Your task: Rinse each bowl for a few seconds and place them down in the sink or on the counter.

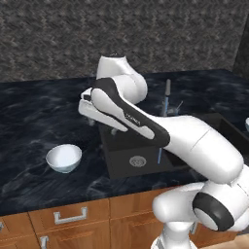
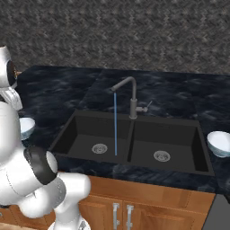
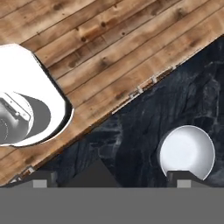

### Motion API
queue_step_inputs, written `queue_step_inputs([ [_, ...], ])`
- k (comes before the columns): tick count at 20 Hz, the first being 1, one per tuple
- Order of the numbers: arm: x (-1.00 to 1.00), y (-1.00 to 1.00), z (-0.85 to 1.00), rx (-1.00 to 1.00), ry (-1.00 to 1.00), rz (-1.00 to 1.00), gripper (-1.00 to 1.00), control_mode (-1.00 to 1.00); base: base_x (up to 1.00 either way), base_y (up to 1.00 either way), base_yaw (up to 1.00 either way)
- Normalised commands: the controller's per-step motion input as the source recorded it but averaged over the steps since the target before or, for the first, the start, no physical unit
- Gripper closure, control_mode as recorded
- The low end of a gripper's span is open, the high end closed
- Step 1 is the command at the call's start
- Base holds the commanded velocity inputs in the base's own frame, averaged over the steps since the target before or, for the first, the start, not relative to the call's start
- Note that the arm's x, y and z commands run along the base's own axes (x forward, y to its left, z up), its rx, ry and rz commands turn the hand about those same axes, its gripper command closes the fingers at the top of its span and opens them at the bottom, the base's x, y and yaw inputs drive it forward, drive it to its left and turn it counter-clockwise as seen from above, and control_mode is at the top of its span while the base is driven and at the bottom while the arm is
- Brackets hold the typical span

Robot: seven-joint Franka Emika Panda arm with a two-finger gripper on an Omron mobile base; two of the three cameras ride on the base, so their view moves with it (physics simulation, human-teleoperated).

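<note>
While a thin blue stream of water (image 2: 115,126) runs from the dark grey gooseneck faucet (image 2: 128,92) into the left basin of the matte black double-basin sink (image 2: 67,128), I have the two-finger gripper (image 3: 111,179) hanging over the glossy black marble-look counter (image 1: 34,121) to the left of that sink, its jaws spread wide and holding nothing. One small round glossy white bowl (image 1: 63,158) stands upright on the counter just left of the sink, near the front edge above the brown wooden cabinets (image 1: 68,219); in the hand view it sits right at one dark fingertip (image 3: 183,177), which overlaps its rim. The second pale bowl (image 2: 219,143) rests on the counter to the right of the sink, well apart from the arm. I judge that I am between bowls, or reaching for the left one: nothing is under the tap. Next I need to centre the open jaws across the near bowl's rim, descend, close, then carry it rightward under the stream in the sink
</note>
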Motion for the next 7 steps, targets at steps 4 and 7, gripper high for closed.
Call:
queue_step_inputs([
  [4, -0.86, -0.83, 1.0, 0.09, -0.06, 0.05, -1.0, -1.0, 0.0, 0.0, 0.0],
  [7, -0.9, -0.8, 1.0, 0.13, -0.03, 0.05, -1.0, -1.0, 0.0, 0.0, 0.0],
])
